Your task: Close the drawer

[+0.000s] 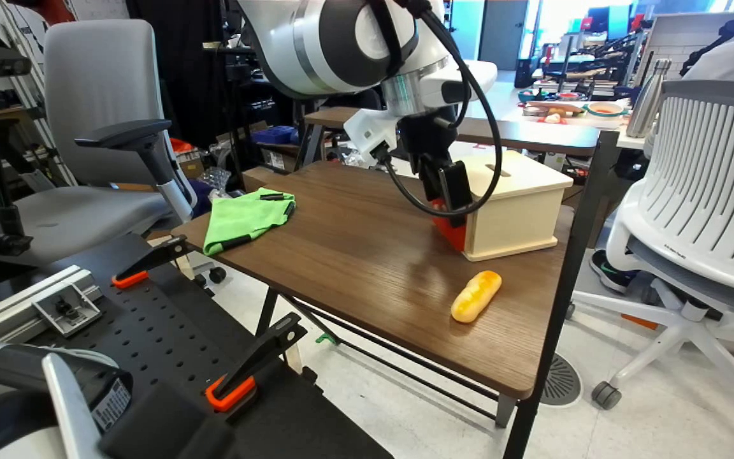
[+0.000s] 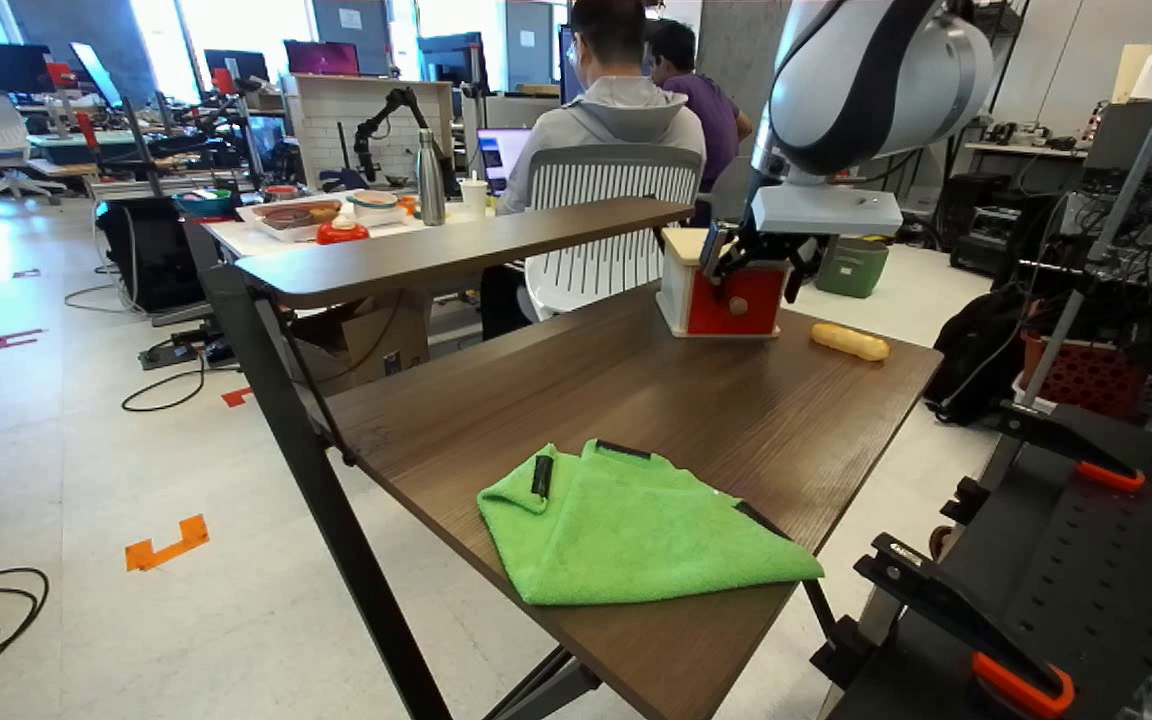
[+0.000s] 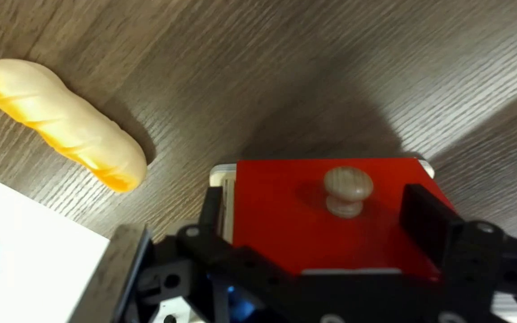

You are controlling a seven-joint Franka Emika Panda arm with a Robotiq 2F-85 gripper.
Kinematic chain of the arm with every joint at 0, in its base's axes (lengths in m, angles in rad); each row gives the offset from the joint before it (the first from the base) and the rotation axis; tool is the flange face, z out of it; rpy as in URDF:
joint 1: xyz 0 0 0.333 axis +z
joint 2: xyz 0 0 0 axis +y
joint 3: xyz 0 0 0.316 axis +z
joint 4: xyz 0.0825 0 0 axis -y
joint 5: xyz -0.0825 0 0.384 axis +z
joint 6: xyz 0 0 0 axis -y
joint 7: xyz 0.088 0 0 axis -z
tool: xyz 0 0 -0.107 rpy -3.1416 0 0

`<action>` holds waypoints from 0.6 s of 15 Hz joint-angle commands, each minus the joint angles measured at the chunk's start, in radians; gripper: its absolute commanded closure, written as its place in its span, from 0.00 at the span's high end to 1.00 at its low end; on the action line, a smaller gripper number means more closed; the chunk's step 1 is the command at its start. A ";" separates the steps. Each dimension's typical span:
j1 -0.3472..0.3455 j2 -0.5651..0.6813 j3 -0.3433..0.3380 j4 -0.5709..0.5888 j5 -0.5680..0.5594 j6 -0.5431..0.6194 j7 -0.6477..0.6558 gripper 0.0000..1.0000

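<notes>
Drawer point(image 3: 276, 211) just beside the spread gripper point(image 3: 314, 190), contact unclear.

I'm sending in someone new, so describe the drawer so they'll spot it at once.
Find the brown tabletop, then the pale wooden box on it, away from the green cloth. The drawer sits in one side of that box. Its red front with a round wooden knob sets it apart from the box itself and the yellow bread-shaped piece.
</notes>
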 commanded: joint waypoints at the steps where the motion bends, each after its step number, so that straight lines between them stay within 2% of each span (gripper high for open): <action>1: 0.029 0.047 -0.033 0.045 0.015 0.044 0.015 1.00; 9: 0.037 0.048 -0.036 0.046 0.023 0.063 0.007 1.00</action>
